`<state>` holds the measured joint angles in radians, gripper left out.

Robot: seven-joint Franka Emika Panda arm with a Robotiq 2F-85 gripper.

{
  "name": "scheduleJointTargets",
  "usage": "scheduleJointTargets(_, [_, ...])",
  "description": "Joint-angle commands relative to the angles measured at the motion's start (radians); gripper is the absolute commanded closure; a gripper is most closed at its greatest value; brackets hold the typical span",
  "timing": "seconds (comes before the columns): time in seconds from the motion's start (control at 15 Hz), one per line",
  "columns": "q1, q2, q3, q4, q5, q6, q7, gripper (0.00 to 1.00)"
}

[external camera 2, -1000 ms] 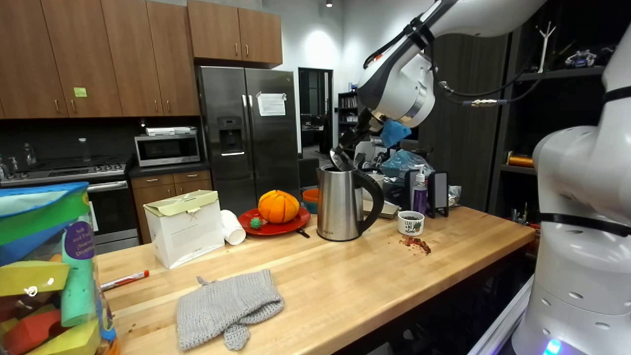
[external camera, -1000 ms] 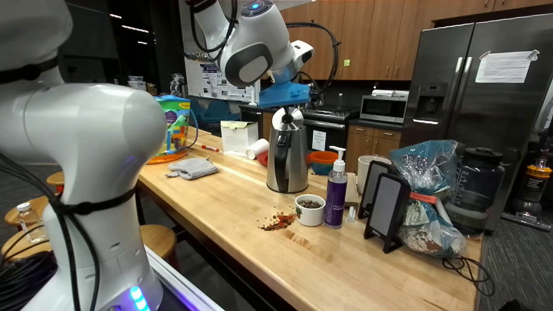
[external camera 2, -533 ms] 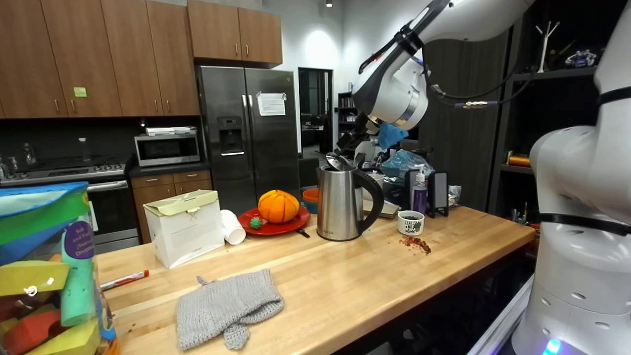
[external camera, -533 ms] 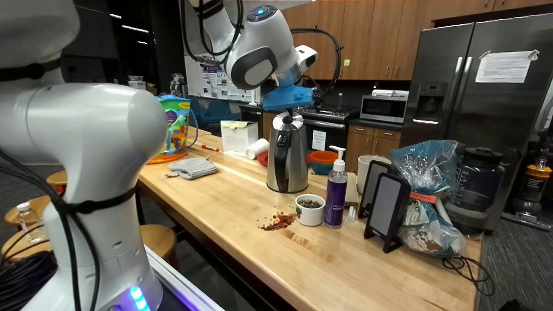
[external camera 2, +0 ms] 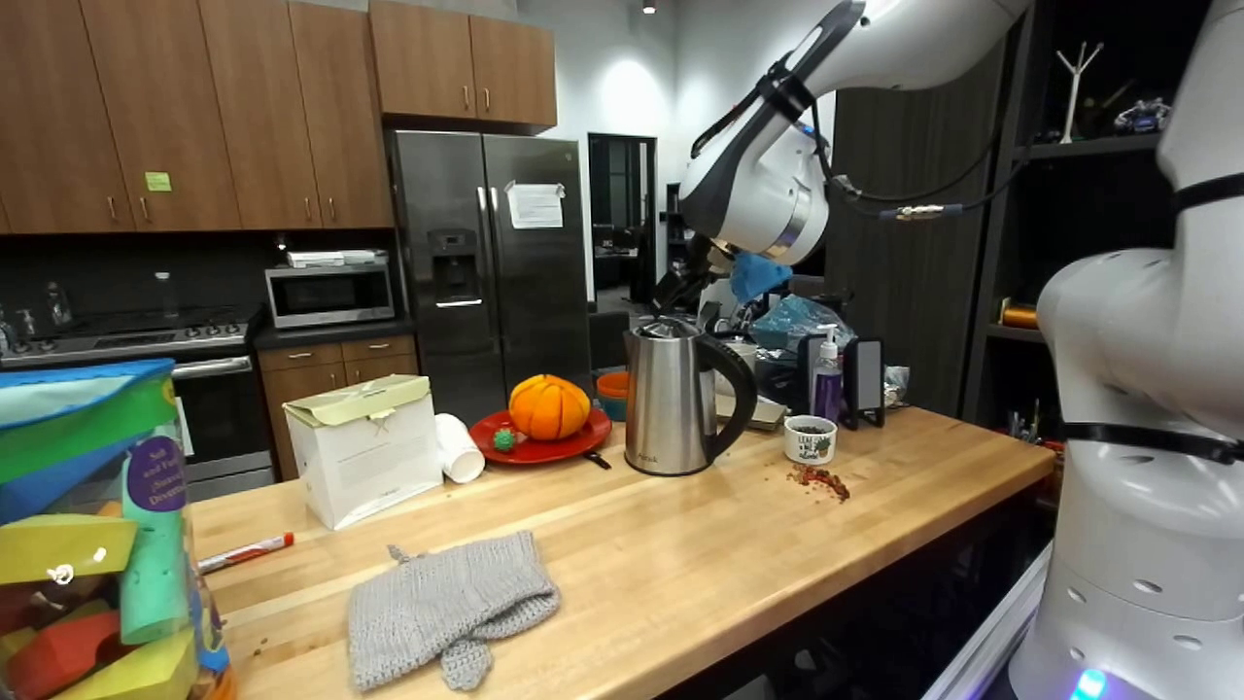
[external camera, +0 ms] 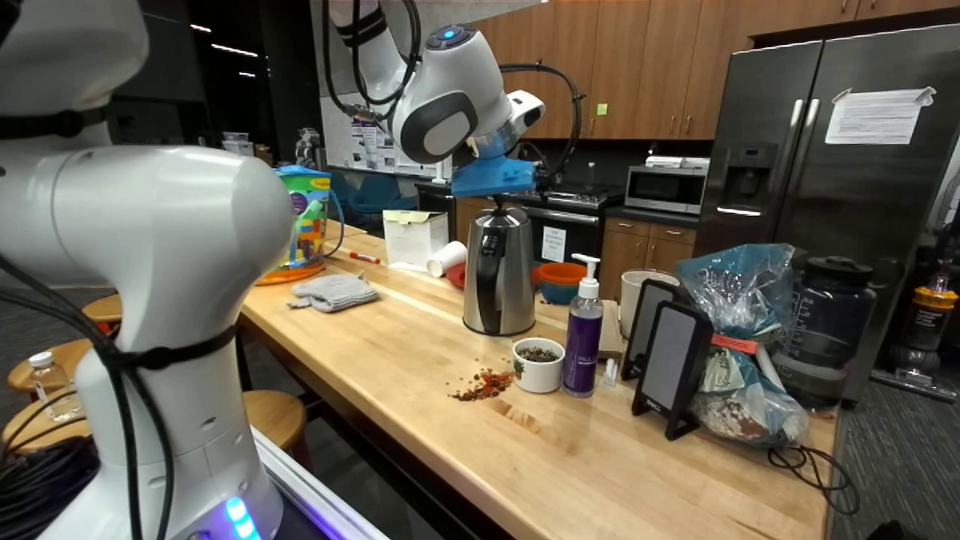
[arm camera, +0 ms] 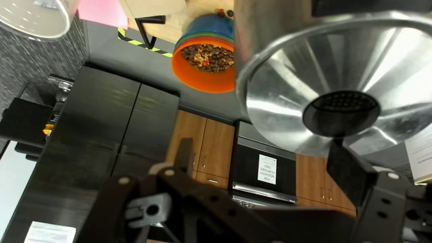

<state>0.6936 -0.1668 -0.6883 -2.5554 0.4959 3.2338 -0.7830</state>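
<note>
The steel kettle (external camera 2: 666, 408) stands upright on the bench (external camera 2: 632, 564), its lid (arm camera: 287, 108) lying almost level with the rim. The claw (arm camera: 261, 144) is released, its 2 fingers (arm camera: 184, 155) spread wide with nothing gripped between them; in the wrist view 1 fingertip overlaps the dark round centre of the lid. Whether it presses there or hangs just above is hard to tell.

In an exterior view a blue cover (external camera: 493, 177) hides most of the claw, though a thin dark tip shows just over the lid; in both exterior views the fingers are too small and dark to separate. The upside-down wrist view cuts the kettle off at its top and right edges, and the closer parts of the claw are blurred. The kettle's inside is concealed by the lid. The orange bowl (arm camera: 202, 82), holding brown beans (arm camera: 214, 62), is partly hidden behind the kettle's wall, and in an exterior view the kettle blocks most of the red plate (external camera: 456, 275).

1.0 s ago the lid was tilted well up from the rim; 0.5 s ago it leaned less, and now it is nearly flat. The claw has come down with it. The kettle and the gray mitt (external camera 2: 447, 603) have not moved.
</note>
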Motion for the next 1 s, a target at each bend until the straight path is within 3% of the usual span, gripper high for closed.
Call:
scheduleJointTargets(0.0, [0.041,0.033,-0.027,0.024,0.020,-0.004,0.018,0.00])
scheduleJointTargets(0.93, [0.058,0.079,-0.055,0.033,0.014,-0.017,0.058,0.00])
